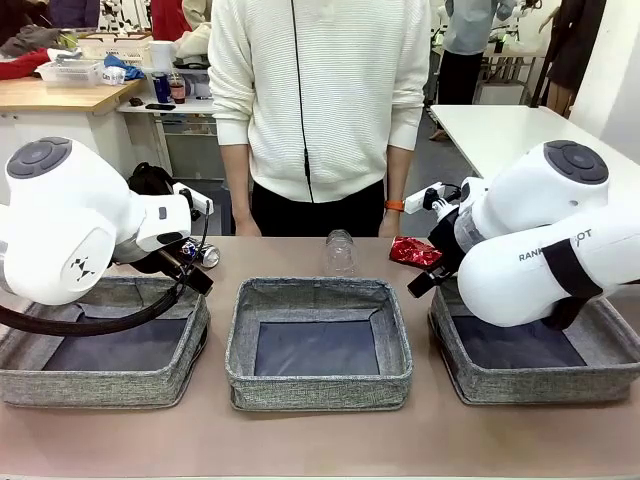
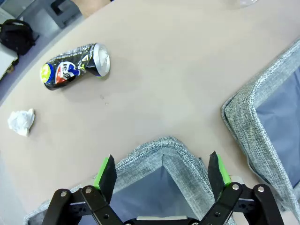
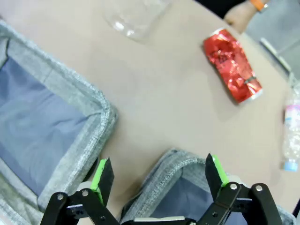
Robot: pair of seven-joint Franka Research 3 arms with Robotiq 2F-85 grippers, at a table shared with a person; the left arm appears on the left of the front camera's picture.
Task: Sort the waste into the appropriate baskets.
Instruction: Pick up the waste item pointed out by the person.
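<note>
Jaws on both arms stand spread and empty; the crushed red can (image 3: 232,65) and dark can (image 2: 75,68) on the table (image 3: 164,93) appear light and thin-walled, best pinched across mid-body.

Table (image 1: 320,440): beige-brown top, under and beyond the left fingers (image 2: 105,173) and right fingers (image 3: 216,171).
Person (image 1: 320,100): white ribbed sweater, dark trousers, standing at the far edge, well beyond both pairs of fingers.
Wristband (image 1: 394,206): orange, well past the right fingers.
Backpack (image 2: 16,35): black, on the floor, far beyond the left fingers.
Side table (image 1: 60,95): wooden, cluttered, far off.
</note>
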